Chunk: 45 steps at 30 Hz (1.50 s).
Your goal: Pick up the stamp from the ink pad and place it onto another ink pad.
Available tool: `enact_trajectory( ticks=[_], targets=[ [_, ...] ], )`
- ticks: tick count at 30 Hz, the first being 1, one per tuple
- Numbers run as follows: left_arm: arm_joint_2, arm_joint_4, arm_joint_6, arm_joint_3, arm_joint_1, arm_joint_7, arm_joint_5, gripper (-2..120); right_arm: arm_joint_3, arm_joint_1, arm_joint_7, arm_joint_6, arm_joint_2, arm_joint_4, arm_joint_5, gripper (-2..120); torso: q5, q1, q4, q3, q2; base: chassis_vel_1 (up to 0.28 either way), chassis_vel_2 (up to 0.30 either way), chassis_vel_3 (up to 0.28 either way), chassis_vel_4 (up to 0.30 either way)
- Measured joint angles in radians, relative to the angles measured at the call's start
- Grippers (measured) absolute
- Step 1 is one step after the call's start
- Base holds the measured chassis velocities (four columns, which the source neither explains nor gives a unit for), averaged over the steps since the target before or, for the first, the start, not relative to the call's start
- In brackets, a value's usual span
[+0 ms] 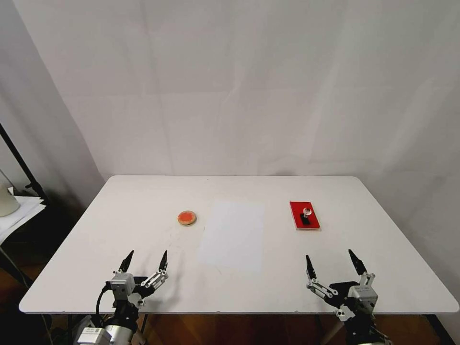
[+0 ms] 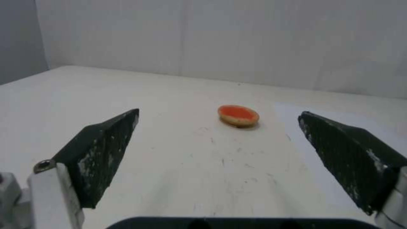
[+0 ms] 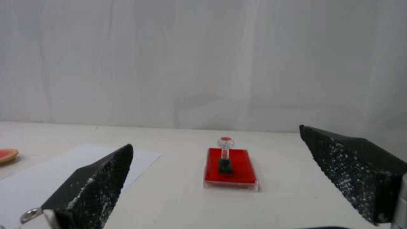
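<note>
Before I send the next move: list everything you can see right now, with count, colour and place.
stamp: one, black base with clear round knob, standing upright on the red pad.
rectangular ink pad: one, bright red, table's right half.
round ink pad: one, orange-red with tan rim, left of the paper.
sheet of paper: one, white, table centre.
table: one, white.
left gripper: one, dark fingers, open, near table's front left edge.
right gripper: one, dark fingers, open, front right, in line with the red pad.

One stamp (image 1: 305, 214), two ink pads (image 1: 304, 215), seemingly one paper sheet (image 1: 233, 235).
</note>
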Motion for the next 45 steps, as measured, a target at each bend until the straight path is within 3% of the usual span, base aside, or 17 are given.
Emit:
enact_trajectory(
  ticks=[17, 22, 29, 34, 38, 45],
  targets=[
    [0.000, 0.000, 0.000, 0.000, 0.000, 0.000, 0.000, 100, -0.005, 0.027, 0.006, -0.016, -0.018, -0.039, 0.019, 100, 0.0001, 0.000, -0.0001, 0.000, 0.000, 0.000, 0.000, 0.000, 0.000],
    [0.000, 0.000, 0.000, 0.000, 0.000, 0.000, 0.000, 100, -0.022, 0.077, 0.028, -0.041, -0.056, -0.066, 0.041, 100, 0.0002, 0.000, -0.0001, 0.000, 0.000, 0.000, 0.000, 0.000, 0.000],
    [0.000, 0.000, 0.000, 0.000, 0.000, 0.000, 0.000, 100, -0.060, 0.219, 0.036, -0.178, -0.189, -0.098, 0.241, 100, 0.0001, 0.000, 0.0000, 0.000, 0.000, 0.000, 0.000, 0.000, 0.000],
    [0.000, 0.000, 0.000, 0.000, 0.000, 0.000, 0.000, 100, -0.129, 0.405, 0.033, -0.279, -0.325, -0.198, 0.455, 100, 0.0003, 0.000, 0.0001, 0.000, 0.000, 0.000, 0.000, 0.000, 0.000],
    [0.000, 0.000, 0.000, 0.000, 0.000, 0.000, 0.000, 100, -0.191, 0.539, 0.034, -0.311, -0.369, -0.297, 0.527, 100, 0.0002, 0.000, 0.0001, 0.000, 0.000, 0.000, 0.000, 0.000, 0.000],
    [0.000, 0.000, 0.000, 0.000, 0.000, 0.000, 0.000, 100, -0.256, 0.683, 0.044, -0.336, -0.362, -0.400, 0.599, 100, 0.0002, 0.000, 0.0000, 0.000, 0.000, 0.000, 0.000, 0.000, 0.000]
  ],
)
